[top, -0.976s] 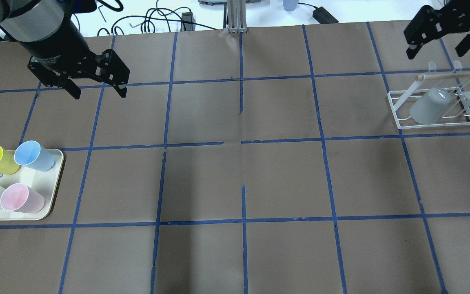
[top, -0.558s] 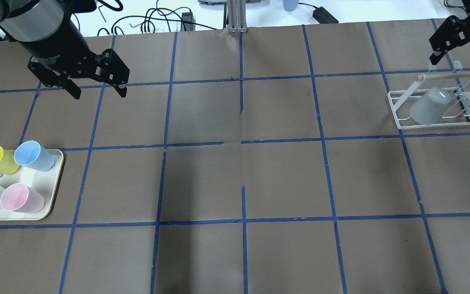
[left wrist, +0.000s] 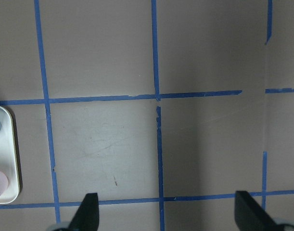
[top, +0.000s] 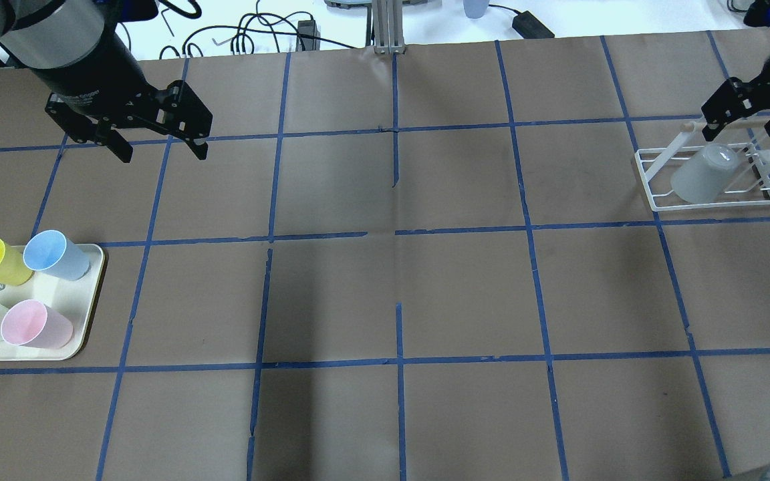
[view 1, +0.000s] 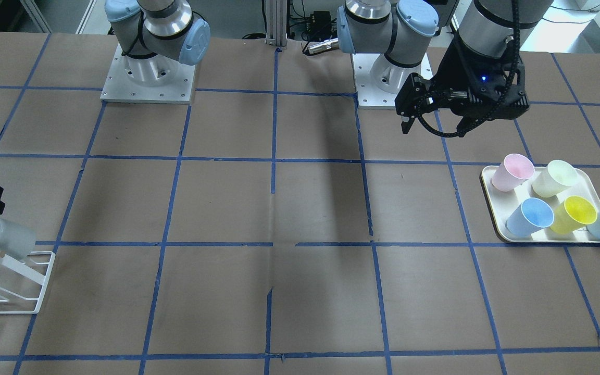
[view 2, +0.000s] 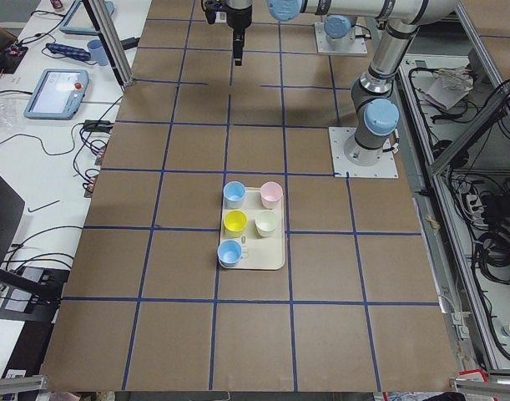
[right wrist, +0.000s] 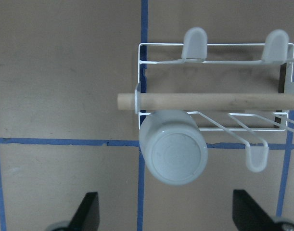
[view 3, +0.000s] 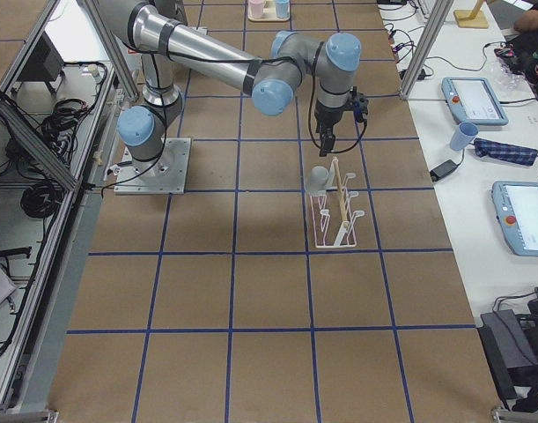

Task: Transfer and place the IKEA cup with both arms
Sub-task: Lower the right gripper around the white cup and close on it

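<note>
IKEA cup point(right wrist: 173, 147) rests on the rack point(right wrist: 209, 101), well apart from the tray point(top: 81, 299).

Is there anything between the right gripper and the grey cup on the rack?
Nothing lies directly between them. The right gripper hangs above the grey cup, jaws open, facing its upturned base. The wooden rod of the rack runs close alongside the cup and may crowd a grasp there.

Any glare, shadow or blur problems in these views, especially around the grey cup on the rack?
Overhead exterior: a small glare spot on the upturned base of the IKEA cup, and a soft dark shadow band down the middle of the table. Right wrist-mounted: the cup and the rack are sharp and evenly lit. Left wrist-mounted: the right part is shaded. No motion blur seen.
</note>
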Available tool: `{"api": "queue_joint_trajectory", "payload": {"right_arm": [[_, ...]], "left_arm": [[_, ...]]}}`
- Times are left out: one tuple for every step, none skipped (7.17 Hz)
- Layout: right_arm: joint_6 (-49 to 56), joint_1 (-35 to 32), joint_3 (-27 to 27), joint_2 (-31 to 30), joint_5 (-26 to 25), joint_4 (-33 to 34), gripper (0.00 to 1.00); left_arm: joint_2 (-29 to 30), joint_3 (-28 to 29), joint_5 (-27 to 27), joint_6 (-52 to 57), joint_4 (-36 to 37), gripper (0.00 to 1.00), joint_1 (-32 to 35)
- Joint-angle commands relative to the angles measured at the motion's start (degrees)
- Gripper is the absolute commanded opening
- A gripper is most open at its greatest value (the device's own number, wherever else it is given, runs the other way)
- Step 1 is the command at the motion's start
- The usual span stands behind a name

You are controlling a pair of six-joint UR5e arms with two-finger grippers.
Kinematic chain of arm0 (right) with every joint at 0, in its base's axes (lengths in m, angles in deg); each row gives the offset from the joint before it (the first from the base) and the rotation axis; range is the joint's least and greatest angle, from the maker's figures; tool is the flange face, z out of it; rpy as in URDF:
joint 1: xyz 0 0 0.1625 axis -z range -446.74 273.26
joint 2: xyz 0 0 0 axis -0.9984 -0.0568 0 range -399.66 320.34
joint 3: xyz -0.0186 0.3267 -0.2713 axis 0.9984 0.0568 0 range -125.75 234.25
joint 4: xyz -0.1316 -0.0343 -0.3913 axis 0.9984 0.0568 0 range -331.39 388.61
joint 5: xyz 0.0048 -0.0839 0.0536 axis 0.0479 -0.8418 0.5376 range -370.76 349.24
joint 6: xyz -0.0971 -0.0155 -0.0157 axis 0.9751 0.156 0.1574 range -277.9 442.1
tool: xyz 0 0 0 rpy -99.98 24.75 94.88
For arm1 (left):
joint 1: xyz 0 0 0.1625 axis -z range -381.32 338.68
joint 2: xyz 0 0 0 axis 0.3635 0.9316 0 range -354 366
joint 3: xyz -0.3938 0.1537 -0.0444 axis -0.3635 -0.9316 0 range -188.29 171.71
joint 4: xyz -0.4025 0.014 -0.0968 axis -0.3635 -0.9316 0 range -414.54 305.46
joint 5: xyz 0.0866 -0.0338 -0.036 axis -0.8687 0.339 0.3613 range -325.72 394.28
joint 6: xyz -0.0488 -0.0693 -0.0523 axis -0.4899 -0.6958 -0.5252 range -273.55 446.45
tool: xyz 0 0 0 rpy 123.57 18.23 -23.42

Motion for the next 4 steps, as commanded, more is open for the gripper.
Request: {"api": "queue_joint_trajectory", "payload": {"right_arm": [[1.05, 1.17, -1.35, 2.68, -0.21, 2.34, 0.97], [0.96, 1.17, -1.44, 4.0, -0.21, 3.47, 0.97], [0.87, 1.08, -1.44, 4.62, -0.21, 3.48, 0.97], [0.52, 0.82, -1.53, 4.71, -0.21, 3.48, 0.97]], "left_arm": [[0.0, 0.07, -0.17, -0.08, 0.0, 1.0, 0.0], [0.0, 0.07, -0.17, 0.0, 0.0, 1.0, 0.0], [0.0, 0.07, -0.17, -0.08, 0.0, 1.0, 0.0], [0.0, 0.07, -0.17, -0.09, 0.0, 1.0, 0.0]]}}
